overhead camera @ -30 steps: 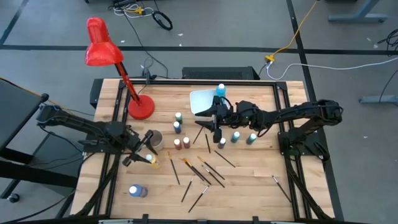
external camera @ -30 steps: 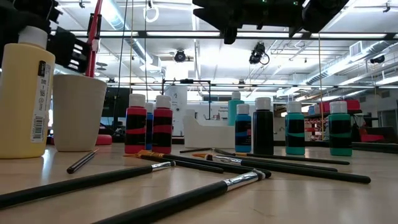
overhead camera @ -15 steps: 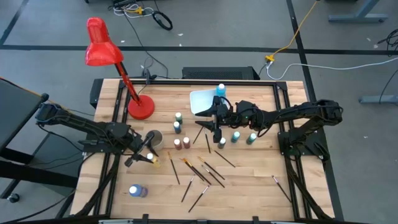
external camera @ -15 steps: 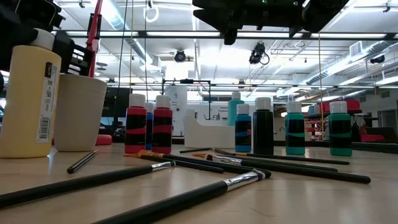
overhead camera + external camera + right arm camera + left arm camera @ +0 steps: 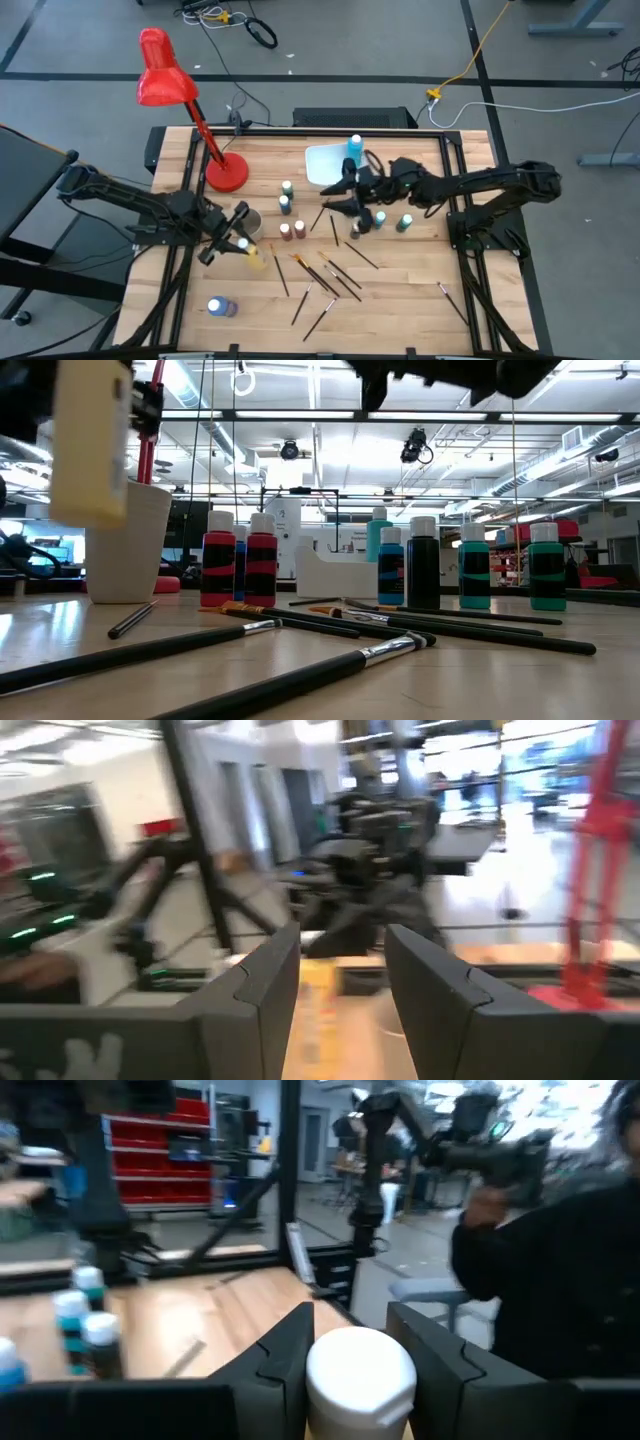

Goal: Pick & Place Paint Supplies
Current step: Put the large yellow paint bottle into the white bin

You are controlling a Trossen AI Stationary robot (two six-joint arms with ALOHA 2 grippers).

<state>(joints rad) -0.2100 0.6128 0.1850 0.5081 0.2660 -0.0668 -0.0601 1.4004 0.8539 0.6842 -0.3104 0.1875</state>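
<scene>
Two arms are working at the table (image 5: 420,290). My left gripper (image 5: 241,243) is clamped on a yellow bottle (image 5: 92,445), lifting it clear of the wood just beside the beige cup (image 5: 125,540); in the left wrist view the bottle's white cap (image 5: 360,1373) is sitting between my two fingers (image 5: 285,1355). My right gripper (image 5: 347,196) is hovering with its fingers partly open and holding nothing, above the middle of the table near the white tray (image 5: 322,162).

Several bottles are standing in the middle: a red pair (image 5: 240,560), a blue one (image 5: 391,565), a dark one (image 5: 424,563), and two teal ones (image 5: 510,566) to the right. A light blue bottle (image 5: 355,146) is standing by the tray's far right corner, and another blue bottle (image 5: 220,306) is standing near the left near corner. Many brushes (image 5: 325,278) are lying scattered across the near half, one stray brush (image 5: 449,298) resting far right. A red lamp (image 5: 165,82) is standing at the far left, its base (image 5: 227,173) on the wood.
</scene>
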